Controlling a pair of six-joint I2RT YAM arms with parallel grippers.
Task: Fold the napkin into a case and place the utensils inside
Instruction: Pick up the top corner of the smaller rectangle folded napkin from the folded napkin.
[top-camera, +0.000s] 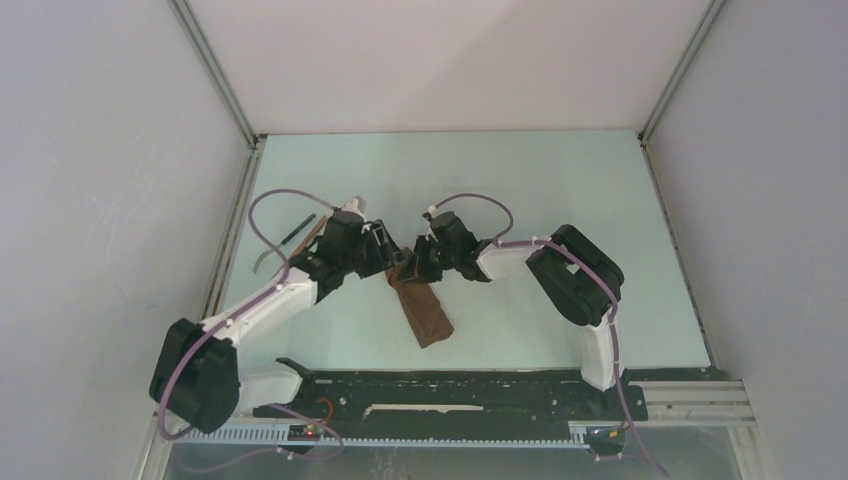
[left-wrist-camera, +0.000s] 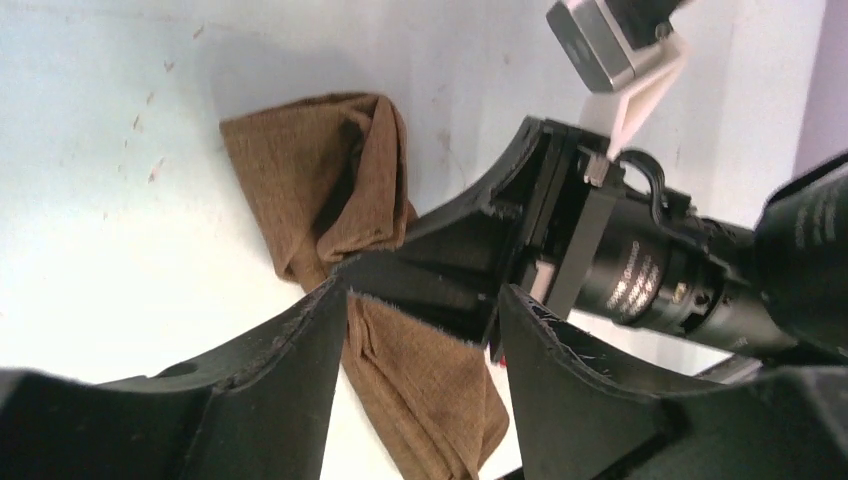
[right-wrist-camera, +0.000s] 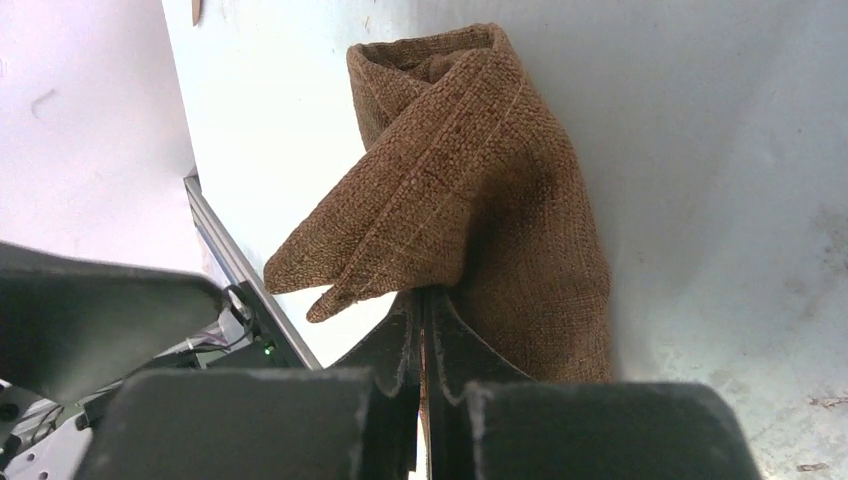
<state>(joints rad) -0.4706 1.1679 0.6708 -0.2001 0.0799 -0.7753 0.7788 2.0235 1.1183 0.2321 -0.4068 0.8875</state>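
The brown napkin (top-camera: 422, 308) lies folded into a narrow strip in the middle of the table, its far end lifted. My right gripper (right-wrist-camera: 424, 300) is shut on a fold at that end of the napkin (right-wrist-camera: 480, 150). My left gripper (left-wrist-camera: 420, 305) stands open just above the napkin (left-wrist-camera: 330, 190), its fingers (left-wrist-camera: 300, 350) apart on either side of the cloth and of the right gripper's tips. The utensils lie at the far left: a dark-handled fork (top-camera: 296, 230) and a reddish-brown piece (top-camera: 317, 234) partly hidden by the left arm.
A black and metal rail (top-camera: 450, 395) runs along the near edge. White walls close in the table on the left, right and back. The two wrists sit very close together over the napkin's far end.
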